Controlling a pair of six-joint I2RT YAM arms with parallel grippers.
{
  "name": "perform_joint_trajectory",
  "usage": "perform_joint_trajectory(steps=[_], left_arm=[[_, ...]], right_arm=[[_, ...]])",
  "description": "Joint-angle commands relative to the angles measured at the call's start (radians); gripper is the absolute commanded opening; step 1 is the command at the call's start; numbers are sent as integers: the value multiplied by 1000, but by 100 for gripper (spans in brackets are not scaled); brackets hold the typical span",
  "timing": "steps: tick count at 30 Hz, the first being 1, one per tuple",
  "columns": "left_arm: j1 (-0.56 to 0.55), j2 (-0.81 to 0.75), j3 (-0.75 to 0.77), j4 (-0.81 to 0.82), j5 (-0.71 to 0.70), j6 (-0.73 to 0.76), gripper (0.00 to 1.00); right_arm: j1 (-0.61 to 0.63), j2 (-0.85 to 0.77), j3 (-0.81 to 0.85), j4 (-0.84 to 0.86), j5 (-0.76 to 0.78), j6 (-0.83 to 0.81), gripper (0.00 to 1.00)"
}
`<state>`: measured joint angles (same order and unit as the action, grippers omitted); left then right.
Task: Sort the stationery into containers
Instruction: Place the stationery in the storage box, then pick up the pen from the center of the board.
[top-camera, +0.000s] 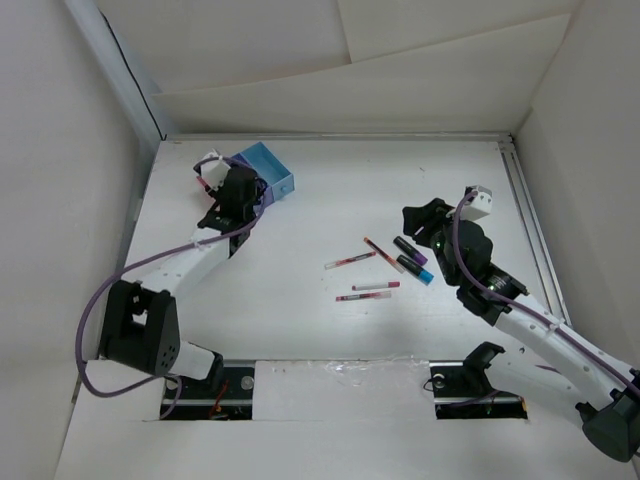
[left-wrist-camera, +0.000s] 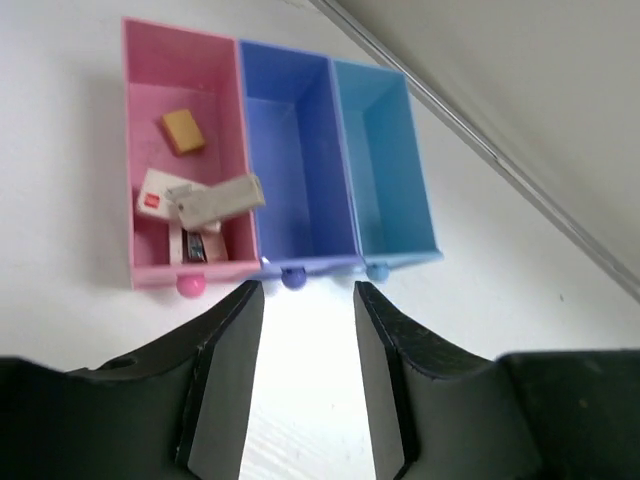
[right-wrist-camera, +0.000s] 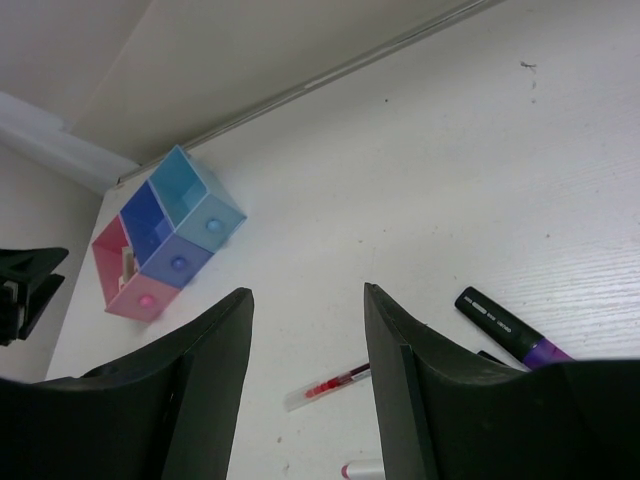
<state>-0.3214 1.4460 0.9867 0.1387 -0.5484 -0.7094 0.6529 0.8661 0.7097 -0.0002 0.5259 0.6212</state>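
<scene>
Hovering over the far left of the table (top-camera: 330, 200), the left arm's fingers (left-wrist-camera: 235, 340) are apart and hold nothing. They sit just on the near side of three joined bins.

- Pink bin (left-wrist-camera: 132, 160), left end of the row, holds the erasers.
  - A tan eraser (left-wrist-camera: 183, 130) lies toward its far end.
  - A white eraser with a red label (left-wrist-camera: 153, 196) lies mid-bin.
  - A grey-beige eraser (left-wrist-camera: 222, 200) lies tilted across the others.
  - One more small piece (left-wrist-camera: 200, 246) sits at the near end, too hidden to name.
- Medium blue bin (left-wrist-camera: 296, 170) is in the middle and the light blue bin (left-wrist-camera: 386, 160) on the right, wall against wall.
- Round knobs (left-wrist-camera: 293, 277) sit on the near faces, each matching its bin's colour.

The right arm's fingers (right-wrist-camera: 220, 350) are also apart and grip nothing. They sit above the table, right of centre.

- Two dark markers lie on the table just beside these fingers.
  - The purple-ended marker (top-camera: 408, 246) is the farther one.
  - The cyan-ended marker (top-camera: 416, 268) is nearer, close alongside the first.
- Four thin pink-red and white pens (top-camera: 363, 296) lie loose on the table left of the markers.
  - Two lie side by side on the near side.
  - The other two lie beyond them, angled toward each other.
- Pens and markers are well apart from the bins.
</scene>
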Motion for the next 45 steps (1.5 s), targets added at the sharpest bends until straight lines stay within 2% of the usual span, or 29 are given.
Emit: perform_joint_trajectory(steps=[1,2,4,5,6,9,11,12,13,14,17,19,22,23,27,32,36,39,43,45], left_arm=[[-80,-93,-68,64,-31,40,37],[-103,-111,-110,91,-1,97,32],[-149,-139,-140,148,101,151,28],[-160,-150,-163,165,231,204,23],[-175,-139,-163,176,281,224,21],[-284,-95,-175,191,379,289,16],[-411,-14,-152,191,361,385,13],[-457,17,-134,176,337,413,13],[-505,86,-88,164,230,428,12],[-592,123,-65,154,182,444,12],[-671,265,41,110,123,490,17],[-680,318,93,75,123,490,21],[-680,344,93,88,157,490,28],[-680,344,83,99,168,501,37],[-680,353,82,99,156,511,54],[-670,376,92,99,136,530,54],[-643,412,113,76,198,551,49],[-634,412,113,64,220,564,49],[-634,430,122,39,211,573,49],[-634,458,141,27,202,582,46]], right_arm=[[-4,-12,24,23,-4,-11,54],[-4,-12,24,23,8,-11,54],[-4,-12,24,23,8,-11,54],[-4,-12,24,23,8,-11,54],[-4,-12,24,23,8,-11,54],[-4,-12,24,23,29,-11,47],[-4,-12,24,23,39,-11,40],[-4,-12,24,23,39,-11,32],[-4,-3,24,23,39,-11,28],[-4,-3,24,23,48,-11,26],[-4,7,24,23,59,-11,25],[-4,7,24,23,59,-11,28],[-4,-15,14,23,68,-11,36],[-4,-15,14,23,68,-11,39],[-4,-15,14,23,68,-11,43],[-4,-15,14,23,57,-11,43],[-4,-15,14,23,57,-11,45],[-4,-15,14,23,57,-11,45],[-4,-15,14,23,57,-11,45],[-4,-6,14,23,48,-11,45]])
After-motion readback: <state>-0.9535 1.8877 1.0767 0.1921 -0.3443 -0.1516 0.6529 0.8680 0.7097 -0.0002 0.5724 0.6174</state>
